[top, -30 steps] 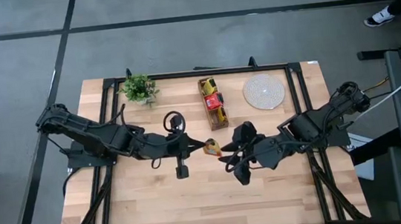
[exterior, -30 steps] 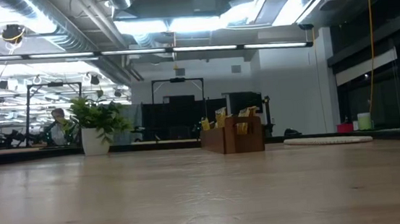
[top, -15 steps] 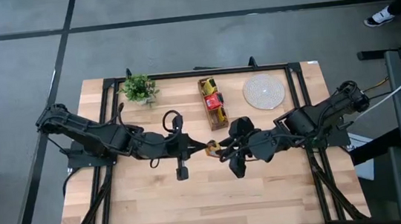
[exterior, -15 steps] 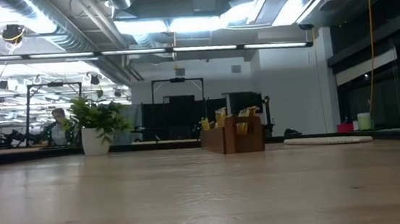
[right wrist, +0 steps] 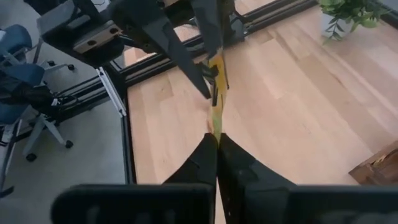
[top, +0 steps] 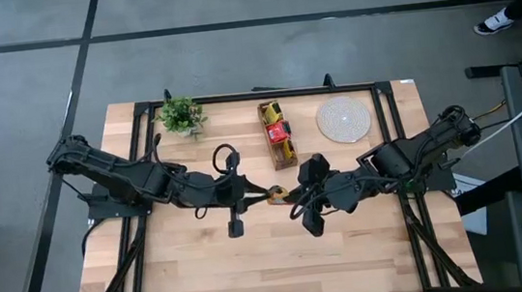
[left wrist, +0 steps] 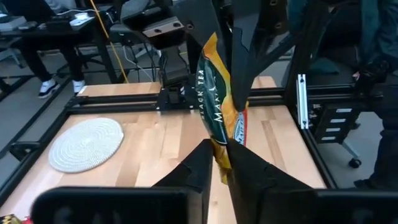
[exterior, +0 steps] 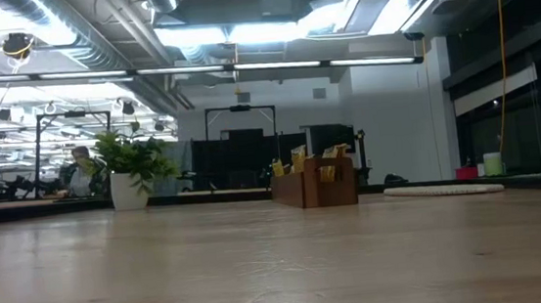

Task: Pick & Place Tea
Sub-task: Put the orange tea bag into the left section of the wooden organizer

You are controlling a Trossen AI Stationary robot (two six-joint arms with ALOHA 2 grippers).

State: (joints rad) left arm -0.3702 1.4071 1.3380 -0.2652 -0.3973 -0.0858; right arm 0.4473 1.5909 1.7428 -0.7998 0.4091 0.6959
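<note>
Both arms reach inward over the tabletop and meet near its middle, above the wood. The left pincer and the right pincer each pinch one yellow tea sachet between them, one at either end, the right clamped tight on it, the left starting to open. Its dark label reads partly "TEA". More sachets stand in one wooden box farther back, beside one plant and one woven mat.

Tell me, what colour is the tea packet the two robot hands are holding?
The tea sachet is yellow-orange with a dark green label, clearest in the left wrist view.
</note>
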